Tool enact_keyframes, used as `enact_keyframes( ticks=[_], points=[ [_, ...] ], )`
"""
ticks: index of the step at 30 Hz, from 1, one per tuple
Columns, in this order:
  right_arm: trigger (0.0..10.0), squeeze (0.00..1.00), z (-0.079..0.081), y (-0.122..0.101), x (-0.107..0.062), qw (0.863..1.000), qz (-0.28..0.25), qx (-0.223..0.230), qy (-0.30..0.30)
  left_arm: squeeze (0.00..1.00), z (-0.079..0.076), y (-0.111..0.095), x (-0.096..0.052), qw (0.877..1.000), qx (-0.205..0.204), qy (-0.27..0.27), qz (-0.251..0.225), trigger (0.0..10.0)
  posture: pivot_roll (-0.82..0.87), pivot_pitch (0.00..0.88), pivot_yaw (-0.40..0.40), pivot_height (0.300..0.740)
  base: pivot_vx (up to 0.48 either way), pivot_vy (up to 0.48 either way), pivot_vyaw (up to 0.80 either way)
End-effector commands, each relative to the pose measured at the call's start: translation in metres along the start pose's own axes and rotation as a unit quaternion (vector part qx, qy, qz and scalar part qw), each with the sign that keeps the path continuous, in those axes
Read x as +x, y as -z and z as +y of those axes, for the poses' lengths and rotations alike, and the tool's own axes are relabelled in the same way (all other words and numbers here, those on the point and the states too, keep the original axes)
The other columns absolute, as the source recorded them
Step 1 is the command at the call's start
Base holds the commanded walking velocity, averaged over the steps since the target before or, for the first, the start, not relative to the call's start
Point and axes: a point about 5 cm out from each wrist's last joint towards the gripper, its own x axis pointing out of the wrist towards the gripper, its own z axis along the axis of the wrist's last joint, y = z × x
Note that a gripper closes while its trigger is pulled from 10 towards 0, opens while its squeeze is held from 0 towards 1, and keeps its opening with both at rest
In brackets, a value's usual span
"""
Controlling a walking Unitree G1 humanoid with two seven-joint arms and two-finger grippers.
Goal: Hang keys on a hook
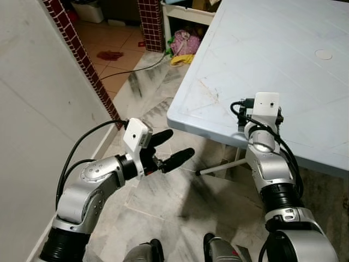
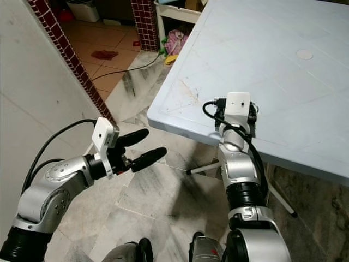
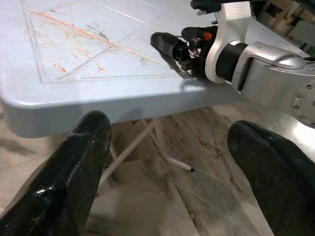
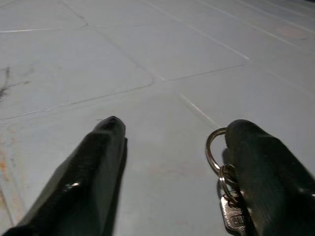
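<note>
Right gripper (image 4: 170, 172): held low over the pale blue table (image 1: 283, 65) near its front edge, fingers spread wide. Nothing is clamped, though the keys (image 4: 229, 206) sit right against the inside of one finger (image 4: 266, 167).

Keys: lying on the tabletop, a metal ring with at least one key visible below it (partly hidden by that finger, so the count can't be told).

Left gripper (image 1: 169, 148): held out over the floor beside the table's corner, fingers apart, nothing held.

Hook: not spotted anywhere here, so the hanging step looks a long way off.

Step in hand: judged to be the pickup of the keys, not yet done.

What could go wrong: the keys are off to one side of the gap rather than centred. If the fingers are closed as they stand, the ring could be nudged or skated across the slick plastic instead of pinched.

Also risky: a flat ring on a hard top is easily missed by thick fingertips, or only the ring gets caught and the key swings loose.

Surface: scuffed plastic tabletop with moulded panel lines and some rusty scratches (image 3: 74, 29) near the corner.

Room: marble-look floor tiles (image 1: 163, 207), a brick-patterned pillar (image 1: 82, 54), a plain wall on the left, clutter in the back.
</note>
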Motion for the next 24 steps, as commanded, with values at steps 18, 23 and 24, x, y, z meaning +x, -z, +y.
enact_keyframes(
  ticks=[18, 23, 24],
  points=[
    [10.0, 0.0, -0.003, 0.01, -0.023, 0.999, 0.025, 0.007, 0.036, 0.0, -0.006, 0.004, 0.002, 1.0, -0.002, 0.011, 0.006, 10.0, -0.07, 0.227, 0.086, 0.74, 0.0, 0.0, 0.0],
    [10.0, 0.0, -0.009, 0.009, -0.019, 0.998, 0.028, 0.01, 0.054, 0.0, -0.007, 0.005, 0.002, 1.0, -0.002, 0.012, 0.008, 10.0, -0.06, 0.227, 0.085, 0.74, 0.0, 0.0, 0.0],
    [10.0, 0.0, -0.01, 0.008, -0.018, 0.998, 0.027, 0.009, 0.057, 0.0, -0.007, 0.005, 0.002, 1.0, -0.001, 0.012, 0.008, 10.0, -0.06, 0.227, 0.084, 0.74, 0.0, 0.0, 0.0]
  ],
)
